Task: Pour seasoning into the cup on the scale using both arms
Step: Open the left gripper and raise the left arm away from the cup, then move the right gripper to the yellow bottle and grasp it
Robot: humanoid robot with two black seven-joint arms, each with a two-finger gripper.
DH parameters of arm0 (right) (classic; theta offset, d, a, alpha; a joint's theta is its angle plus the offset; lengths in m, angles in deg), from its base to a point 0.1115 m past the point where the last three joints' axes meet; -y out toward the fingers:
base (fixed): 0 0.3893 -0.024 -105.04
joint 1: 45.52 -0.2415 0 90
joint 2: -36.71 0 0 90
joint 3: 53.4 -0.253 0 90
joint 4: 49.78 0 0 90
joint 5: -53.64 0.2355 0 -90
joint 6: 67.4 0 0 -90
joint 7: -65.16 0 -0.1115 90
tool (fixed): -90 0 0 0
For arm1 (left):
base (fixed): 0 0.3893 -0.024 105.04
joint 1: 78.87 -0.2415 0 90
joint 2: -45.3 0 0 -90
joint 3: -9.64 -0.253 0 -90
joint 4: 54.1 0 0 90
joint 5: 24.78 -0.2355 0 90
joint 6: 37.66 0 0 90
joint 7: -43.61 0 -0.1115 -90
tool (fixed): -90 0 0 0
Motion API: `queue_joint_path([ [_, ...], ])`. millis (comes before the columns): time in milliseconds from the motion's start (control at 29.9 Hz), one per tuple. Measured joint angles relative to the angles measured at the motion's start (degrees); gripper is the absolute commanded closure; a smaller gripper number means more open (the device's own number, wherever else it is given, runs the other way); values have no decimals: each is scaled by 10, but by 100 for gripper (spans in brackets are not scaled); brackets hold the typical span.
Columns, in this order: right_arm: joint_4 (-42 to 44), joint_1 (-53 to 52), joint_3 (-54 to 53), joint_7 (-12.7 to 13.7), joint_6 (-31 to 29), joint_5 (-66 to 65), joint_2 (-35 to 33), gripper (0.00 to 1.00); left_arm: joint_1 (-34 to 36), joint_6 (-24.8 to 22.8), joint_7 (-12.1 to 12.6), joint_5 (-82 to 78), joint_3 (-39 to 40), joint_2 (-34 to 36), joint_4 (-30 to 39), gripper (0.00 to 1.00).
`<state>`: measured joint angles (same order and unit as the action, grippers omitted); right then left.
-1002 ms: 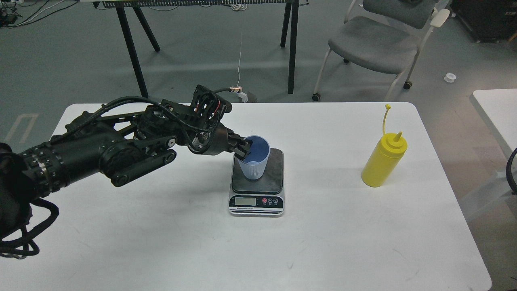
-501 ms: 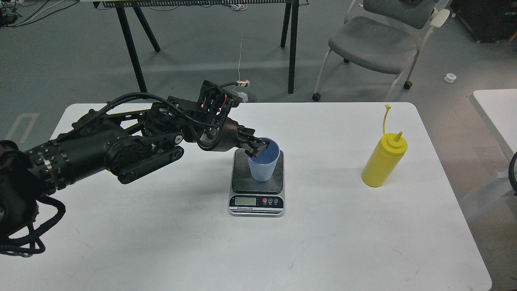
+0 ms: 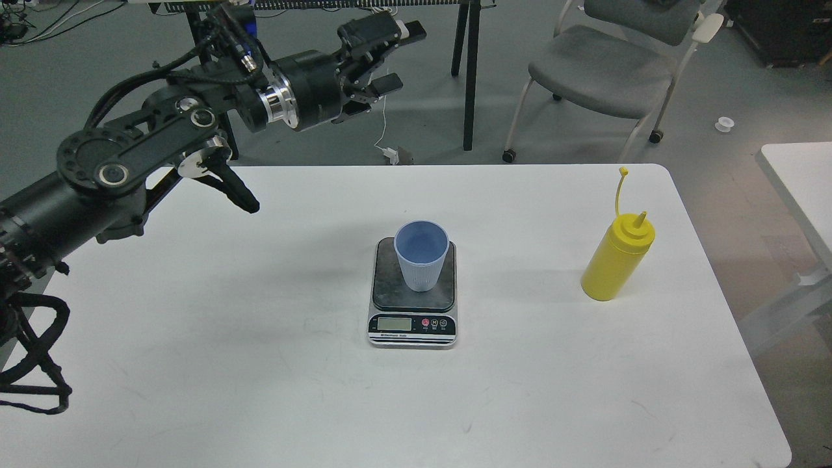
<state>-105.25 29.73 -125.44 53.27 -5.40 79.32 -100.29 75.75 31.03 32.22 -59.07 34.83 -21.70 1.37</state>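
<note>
The light-blue cup (image 3: 422, 257) stands upright and empty on the dark platform of the scale (image 3: 413, 322), in the middle of the white table (image 3: 260, 364). The yellow seasoning bottle (image 3: 616, 260) stands upright at the table's right side, its cap strap sticking up. My left gripper (image 3: 392, 55) is raised high at the back, above the table's far edge and well away from the cup. Its fingers are spread and hold nothing. My right arm and gripper are out of view.
A grey chair (image 3: 604, 65) and black table legs (image 3: 471, 78) stand on the floor behind the table. A second white table's corner (image 3: 803, 175) shows at the right. A thin cable with a plug (image 3: 393, 153) hangs by the table's far edge.
My left gripper let go of the cup's rim and rose up and back, away from the scale. The cup now stands free on the scale. The bottle has not moved.
</note>
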Motion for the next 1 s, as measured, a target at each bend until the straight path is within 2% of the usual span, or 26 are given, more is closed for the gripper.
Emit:
queue_joint_path([
  [134,-73,88,-23,-1,0,23,-6,0,-11,0,0,157,36,2,-4,1],
  [267,-130,165,-31,-5,0,39,-4,0,-47,-1,0,277,105,3,-19,1],
  [501,-192,284,-31,-13,0,73,20,0,-124,-5,3,373,253,2,-61,1],
  [601,-211,315,-26,-13,0,71,42,0,-158,-5,3,396,291,-1,-69,1],
  [768,-226,327,-19,-13,0,66,81,0,-198,-5,2,407,308,-3,-70,0],
  [1002,-211,293,-14,-12,0,7,169,1,-207,-1,1,407,309,-1,-70,1],
])
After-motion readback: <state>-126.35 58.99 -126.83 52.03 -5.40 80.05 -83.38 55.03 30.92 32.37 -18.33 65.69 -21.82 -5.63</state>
